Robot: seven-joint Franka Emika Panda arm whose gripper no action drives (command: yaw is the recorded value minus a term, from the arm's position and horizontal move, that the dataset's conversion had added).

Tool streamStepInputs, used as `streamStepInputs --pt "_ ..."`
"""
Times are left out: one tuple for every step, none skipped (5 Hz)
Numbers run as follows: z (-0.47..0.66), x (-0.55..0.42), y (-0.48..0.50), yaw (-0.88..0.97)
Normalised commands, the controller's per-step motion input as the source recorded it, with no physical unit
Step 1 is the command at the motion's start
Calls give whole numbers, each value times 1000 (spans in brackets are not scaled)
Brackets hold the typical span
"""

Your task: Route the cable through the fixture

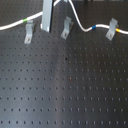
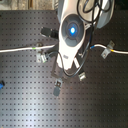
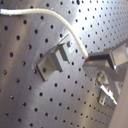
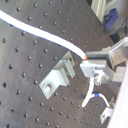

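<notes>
**Cable pinched in the gripper, hanging over the middle clip**

The long thin white flexible cable (image 1: 80, 21) with the coloured bands runs across the far side of the black perforated metal breadboard table (image 1: 65, 85). In the first exterior view it comes in from the first exterior view's left past a green band, goes up toward the grey upright metal gripper bar (image 1: 47, 15), arcs back down and carries on to the first exterior view's right through blue and yellow bands.

Three small grey metal clip fixtures stand in a row: the left clip (image 1: 29, 33), the middle clip (image 1: 66, 29) and the right clip (image 1: 112, 30). The cable looks like it sits in or at the right clip by the yellow band; at the left one it passes just above, and I can't tell if it's seated.

Both wrist views show the gripper (image 4: 92, 64) closed narrow on the cable, which curves away from the fingertips (image 3: 102, 58) over the middle clip without touching it.

In the second exterior view the arm's white body (image 2: 72, 35) with its blue light hides most of the middle.
</notes>
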Motion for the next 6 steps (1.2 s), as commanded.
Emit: streamStepInputs --pt "432 -132 130 -117" --pt "396 -122 104 -223" --pt "366 -125 72 -268" --pt "119 -99 24 -117" --pt "56 -31 7 -29" --pt "382 -42 21 -117"
